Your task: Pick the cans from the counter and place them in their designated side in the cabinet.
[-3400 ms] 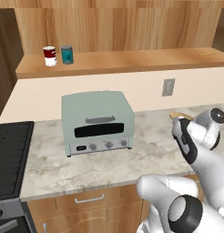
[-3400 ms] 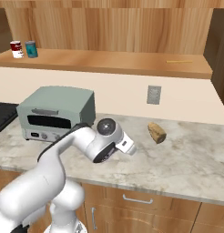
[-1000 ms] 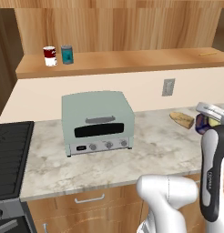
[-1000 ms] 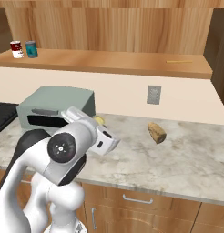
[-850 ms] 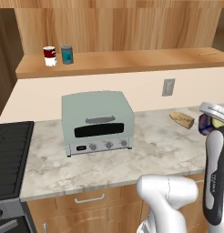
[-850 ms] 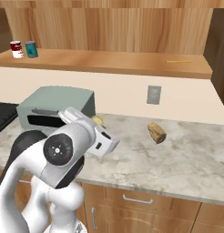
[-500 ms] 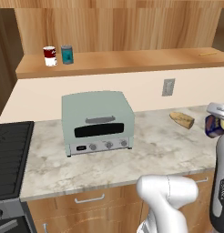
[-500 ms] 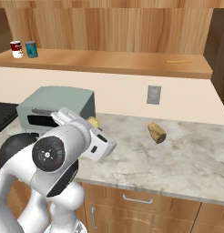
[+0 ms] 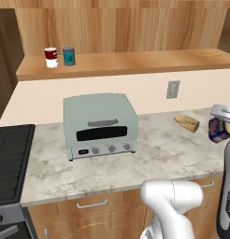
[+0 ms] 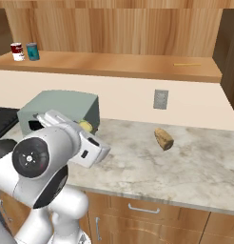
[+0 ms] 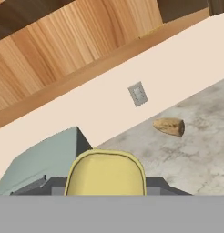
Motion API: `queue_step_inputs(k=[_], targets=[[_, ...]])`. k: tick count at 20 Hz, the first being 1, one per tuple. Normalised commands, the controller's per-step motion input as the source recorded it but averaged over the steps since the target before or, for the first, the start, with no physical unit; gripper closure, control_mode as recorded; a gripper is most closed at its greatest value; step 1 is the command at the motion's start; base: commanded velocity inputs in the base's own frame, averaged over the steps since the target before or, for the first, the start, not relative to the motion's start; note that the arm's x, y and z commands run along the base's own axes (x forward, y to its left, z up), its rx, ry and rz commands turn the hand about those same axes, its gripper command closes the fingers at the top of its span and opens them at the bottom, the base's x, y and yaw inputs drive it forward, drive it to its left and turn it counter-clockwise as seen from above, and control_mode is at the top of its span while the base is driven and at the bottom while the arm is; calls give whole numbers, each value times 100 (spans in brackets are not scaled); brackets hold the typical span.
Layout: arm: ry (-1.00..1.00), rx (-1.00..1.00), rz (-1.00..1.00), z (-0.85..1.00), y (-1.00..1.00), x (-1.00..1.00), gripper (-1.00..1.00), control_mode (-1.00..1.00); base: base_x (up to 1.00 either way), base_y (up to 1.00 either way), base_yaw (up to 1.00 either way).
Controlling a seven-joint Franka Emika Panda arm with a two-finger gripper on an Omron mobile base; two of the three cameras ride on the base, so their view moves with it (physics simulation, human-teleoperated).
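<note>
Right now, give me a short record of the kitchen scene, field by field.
held: short dark blue can with yellow top, lifted above the counter
gripper: shut on the can
cabinet shelf: teal can with silvery top beside red-and-white can, left end
marbled stone counter: mint-green toaster oven, brown bread piece

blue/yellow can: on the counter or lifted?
Lifted. The blue can hangs clear of the counter, clamped in the end effector; its yellow top faces the hand camera.
</note>
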Motion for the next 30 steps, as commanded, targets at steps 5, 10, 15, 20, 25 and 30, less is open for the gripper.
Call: queue_step_inputs(k=[5, 10, 15, 20, 25, 30], targets=[[-5, 0, 4, 19, 16, -21, 100, -100, 0, 0, 0], [-6, 0, 4, 21, 21, -18, 100, -100, 0, 0, 0], [-3, 0, 3, 22, 24, -9, 100, -100, 0, 0, 0], [-1, 0, 3, 23, 23, -4, 100, -100, 0, 0, 0], [-3, 0, 3, 25, 22, -8, 100, -100, 0, 0, 0], [-3, 0, 2, 24, 21, -6, 100, -100, 0, 0, 0]])
